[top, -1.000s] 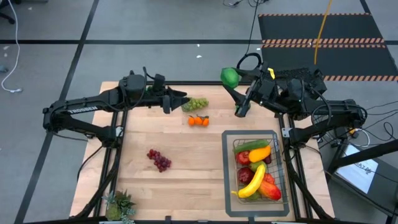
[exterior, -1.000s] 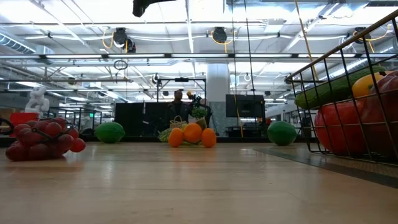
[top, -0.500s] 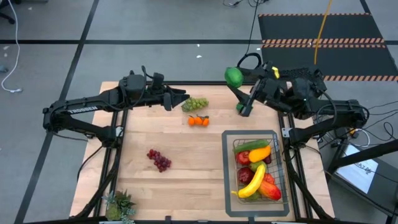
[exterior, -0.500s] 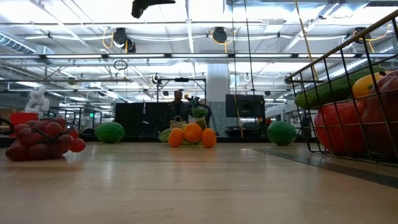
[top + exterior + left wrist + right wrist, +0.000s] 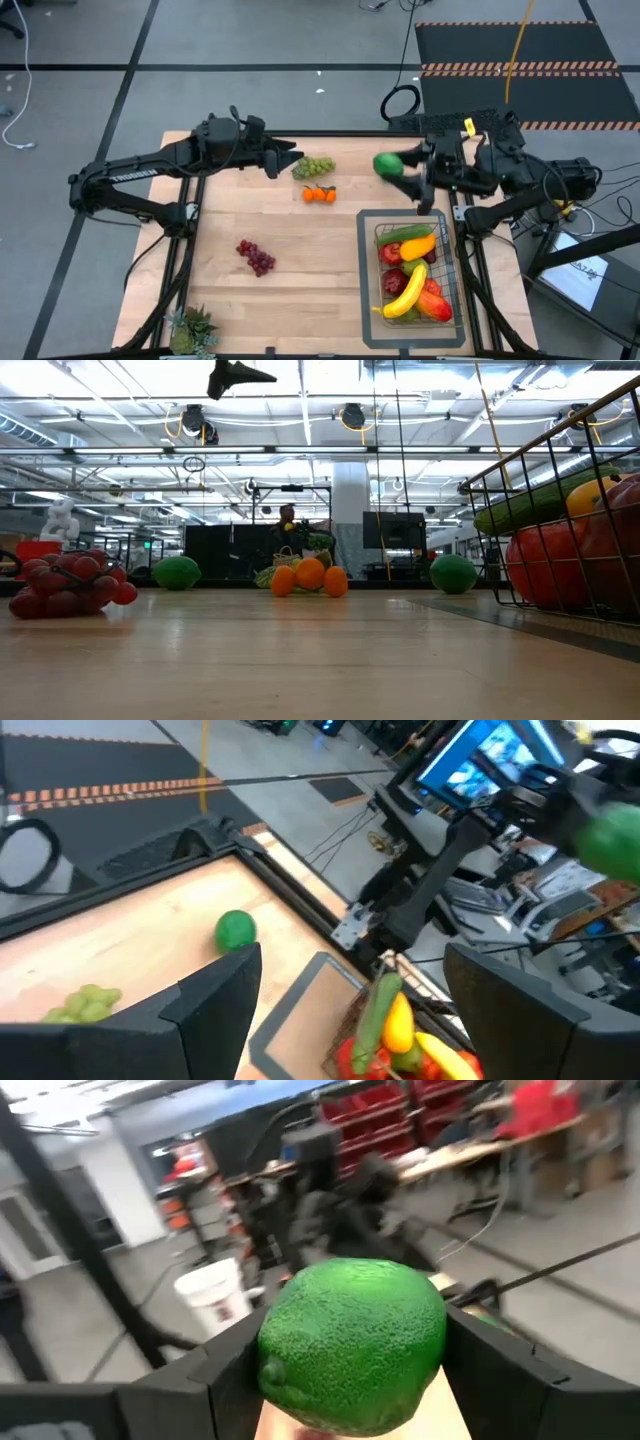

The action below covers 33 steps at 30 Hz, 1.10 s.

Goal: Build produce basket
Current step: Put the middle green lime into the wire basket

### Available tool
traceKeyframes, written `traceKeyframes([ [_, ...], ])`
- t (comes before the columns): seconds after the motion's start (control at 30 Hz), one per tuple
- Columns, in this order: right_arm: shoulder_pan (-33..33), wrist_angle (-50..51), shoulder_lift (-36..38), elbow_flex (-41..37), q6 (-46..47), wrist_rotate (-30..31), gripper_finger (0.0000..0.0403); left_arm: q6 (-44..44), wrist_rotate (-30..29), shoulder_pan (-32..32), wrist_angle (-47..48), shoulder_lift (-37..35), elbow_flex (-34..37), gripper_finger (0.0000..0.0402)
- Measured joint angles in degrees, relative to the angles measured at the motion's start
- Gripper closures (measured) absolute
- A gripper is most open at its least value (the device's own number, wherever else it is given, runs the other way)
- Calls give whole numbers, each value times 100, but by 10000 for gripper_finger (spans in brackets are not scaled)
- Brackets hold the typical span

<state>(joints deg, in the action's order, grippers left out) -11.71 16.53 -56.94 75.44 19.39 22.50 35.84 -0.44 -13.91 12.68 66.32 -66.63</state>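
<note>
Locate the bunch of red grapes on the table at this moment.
In the high view the red grapes lie on the table's left half, alone, below the oranges and left of the basket.

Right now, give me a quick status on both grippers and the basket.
Right gripper shut on a lime, just short of the basket. Left gripper open, empty, by the green grapes. Nothing blocking.

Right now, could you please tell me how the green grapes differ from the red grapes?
The green grapes are pale green; the red grapes are dark red. The green grapes lie beside the oranges; the red grapes lie alone. Both rest on the table, outside the basket.
</note>
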Motion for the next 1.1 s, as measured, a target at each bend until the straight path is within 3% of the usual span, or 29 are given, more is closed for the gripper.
traceKeyframes([
  [0.13, -409, 316, -91, 0, 579, -13, 150, -17, 101, -161, 116, 0, 0, 92],
  [0.4, -1210, 1982, -70, 0, 2572, -276, 150, -293, 770, -285, 460, 0, 0, 92],
  [0.63, -1430, 3593, -156, 0, 4531, -1449, 150, -228, 1322, -266, 1170, 0, 0, 92],
  [0.9, -1427, 4816, -374, 0, 5993, -2578, 150, -312, 1348, -61, 1795, 0, 0, 92],
  [1.1, -1429, 5436, -618, 0, 6902, -3757, 150, -531, 1348, 34, 1935, 0, 0, 92],
])
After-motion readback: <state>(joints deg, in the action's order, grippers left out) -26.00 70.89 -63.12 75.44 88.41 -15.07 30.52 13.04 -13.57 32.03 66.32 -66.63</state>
